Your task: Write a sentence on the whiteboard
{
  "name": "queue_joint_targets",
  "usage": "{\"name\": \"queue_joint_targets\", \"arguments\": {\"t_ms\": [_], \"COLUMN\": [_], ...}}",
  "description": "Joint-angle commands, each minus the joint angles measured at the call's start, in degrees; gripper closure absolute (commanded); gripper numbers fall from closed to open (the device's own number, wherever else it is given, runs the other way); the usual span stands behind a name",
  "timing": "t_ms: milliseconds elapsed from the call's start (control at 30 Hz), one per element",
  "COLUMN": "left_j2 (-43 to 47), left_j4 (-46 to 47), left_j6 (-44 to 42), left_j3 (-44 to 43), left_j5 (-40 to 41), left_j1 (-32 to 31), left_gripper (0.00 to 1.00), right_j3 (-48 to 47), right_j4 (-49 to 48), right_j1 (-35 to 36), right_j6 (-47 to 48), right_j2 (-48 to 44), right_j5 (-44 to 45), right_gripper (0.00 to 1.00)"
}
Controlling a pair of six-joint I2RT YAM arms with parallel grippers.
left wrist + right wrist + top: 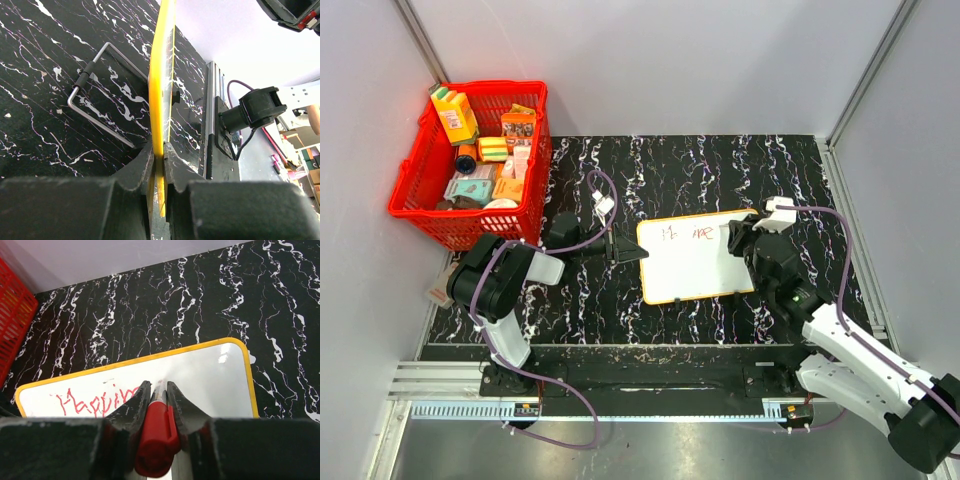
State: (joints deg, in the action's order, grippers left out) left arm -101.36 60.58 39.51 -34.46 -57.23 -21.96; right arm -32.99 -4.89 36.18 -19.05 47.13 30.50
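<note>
Black marbled table (700, 170) from above: the whiteboard (690, 270) lies crosswise between both arms. Left wrist: the left gripper (159, 160) is clenched on the board's edge. Right wrist: the right gripper (159, 390) grasps a red marker (156, 440), aimed just right of the unfinished sentence (95, 402). Writing likely runs rightward along the board's length.

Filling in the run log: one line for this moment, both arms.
left gripper shut on whiteboard edge | right gripper shut on red marker | sentence started
</note>
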Motion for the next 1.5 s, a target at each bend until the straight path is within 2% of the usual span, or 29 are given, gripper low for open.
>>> {"name": "queue_joint_targets", "arguments": {"t_ms": [0, 567, 1067, 1467], "left_j2": [0.11, 0.11, 0.02, 0.02], "left_j4": [5.69, 5.78, 5.69, 5.69], "left_j6": [-1.98, -1.98, -1.89, -1.89], "left_j3": [-0.08, -0.17, -0.17, -0.08], "left_j5": [-1.74, -1.74, -1.74, -1.74], "left_j1": [-0.19, -0.19, -0.19, -0.19], "left_gripper": [1.0, 1.0, 1.0, 1.0], "right_j3": [-2.25, -0.23, 2.49, 3.11], "right_j4": [-2.85, -3.47, 1.37, 1.9], "right_j1": [-0.85, -1.47, -1.56, -1.47], "right_j6": [0.33, -0.9, -2.48, -3.28], "right_j2": [1.03, 0.85, -2.57, -2.66], "right_j5": [0.88, -5.27, -1.59, -4.66], "right_gripper": [1.0, 1.0, 1.0, 1.0]}}
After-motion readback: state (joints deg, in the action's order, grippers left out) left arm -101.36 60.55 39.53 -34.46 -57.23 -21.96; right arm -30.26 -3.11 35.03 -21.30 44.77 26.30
